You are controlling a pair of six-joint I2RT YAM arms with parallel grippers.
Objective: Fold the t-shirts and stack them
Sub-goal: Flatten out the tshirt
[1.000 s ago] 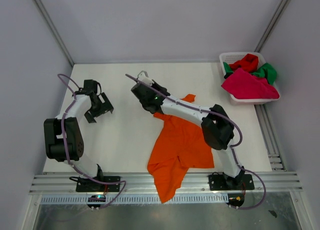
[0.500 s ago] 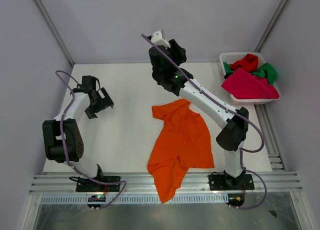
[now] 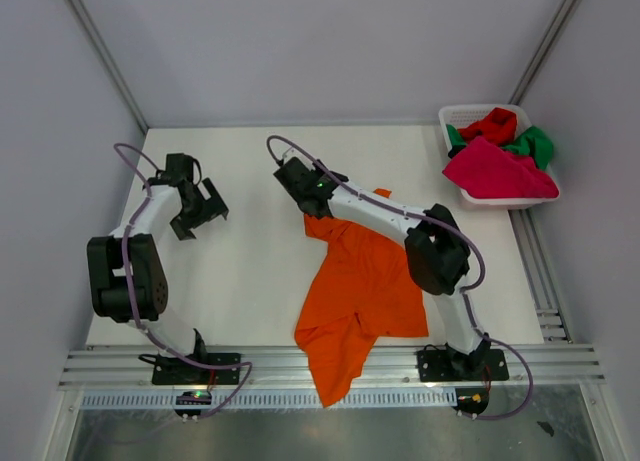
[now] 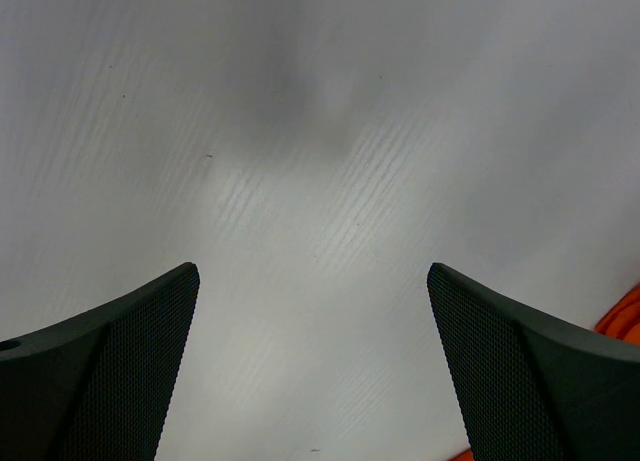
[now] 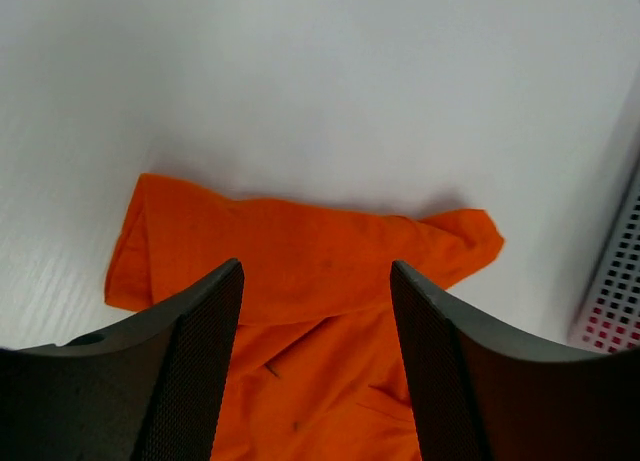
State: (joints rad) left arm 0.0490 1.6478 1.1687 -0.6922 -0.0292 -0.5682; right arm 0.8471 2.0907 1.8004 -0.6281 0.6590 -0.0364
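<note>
A bright orange t-shirt [image 3: 365, 281] lies crumpled and spread on the table, its lower end hanging over the near edge. My right gripper [image 3: 305, 196] hovers over its upper left corner. In the right wrist view that gripper [image 5: 315, 271] is open, with the orange cloth [image 5: 300, 246] lying below between the jaws and nothing gripped. My left gripper [image 3: 200, 219] stands open over bare table at the left, empty [image 4: 312, 271]. The magenta-pink [image 3: 495, 171], red [image 3: 492, 126] and green [image 3: 535, 143] t-shirts are piled in the basket.
The white lattice basket [image 3: 470, 109] sits at the back right corner, and its wall shows at the right edge of the right wrist view [image 5: 615, 281]. A sliver of orange cloth [image 4: 625, 311] shows at the right of the left wrist view. White walls surround the table.
My right gripper opened from shut. Its arm swung up toward the back, then came down over the shirt's upper left corner. The left arm barely moved.
</note>
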